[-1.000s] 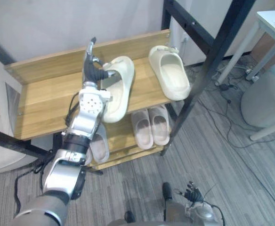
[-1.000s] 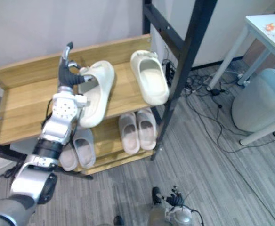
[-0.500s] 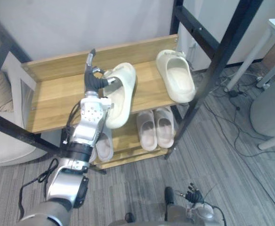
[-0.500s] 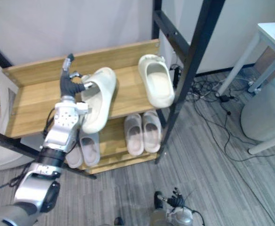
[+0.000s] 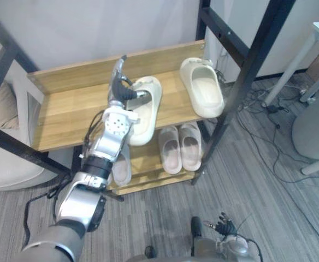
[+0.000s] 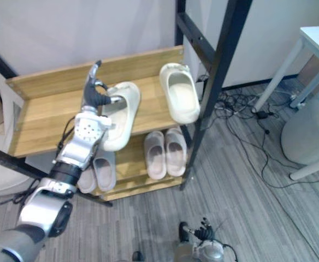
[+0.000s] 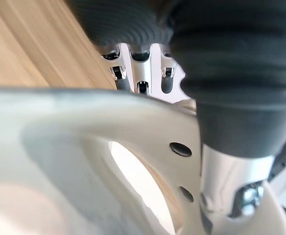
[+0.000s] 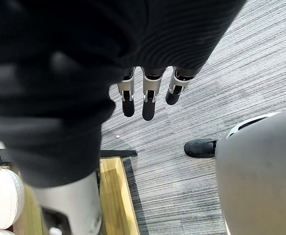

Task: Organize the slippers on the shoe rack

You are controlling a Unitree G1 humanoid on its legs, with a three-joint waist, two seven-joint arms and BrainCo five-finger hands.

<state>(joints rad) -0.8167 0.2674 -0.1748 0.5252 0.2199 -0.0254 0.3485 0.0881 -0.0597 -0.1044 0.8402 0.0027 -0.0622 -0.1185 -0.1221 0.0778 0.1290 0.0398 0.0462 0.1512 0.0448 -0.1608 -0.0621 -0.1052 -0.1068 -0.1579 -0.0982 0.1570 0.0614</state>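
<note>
Movement since half a second ago is small: your left hand (image 5: 119, 93) has carried the cream foam slipper (image 5: 147, 112) a little along the light wooden top shelf (image 5: 61, 112) of the black-framed shoe rack (image 5: 241, 71). It now lies nearer the second cream foam slipper (image 5: 202, 90), though the two are still apart. The held slipper's heel still hangs over the shelf's front edge. Your left hand is hooked into the slipper's strap, thumb and fingers spread open while one finger points straight up. On the lower shelf (image 5: 148, 183), the pair of pale pink slippers (image 5: 180, 147) sits to the right and the pair of grey slippers (image 5: 119, 166) lies partly hidden behind your left arm; neither has shifted. The left wrist view gives you what the eye views cannot: the strap (image 7: 84, 142) up close, with silver fingers (image 7: 140, 73) behind it and the shelf's wood grain (image 7: 30, 44) beyond. Your right hand (image 5: 223, 224) hangs low at the bottom of the eye views. Its own wrist view shows its fingers (image 8: 147, 95) straight and relaxed, holding nothing, over the grey striped carpet (image 8: 221, 88).
</note>
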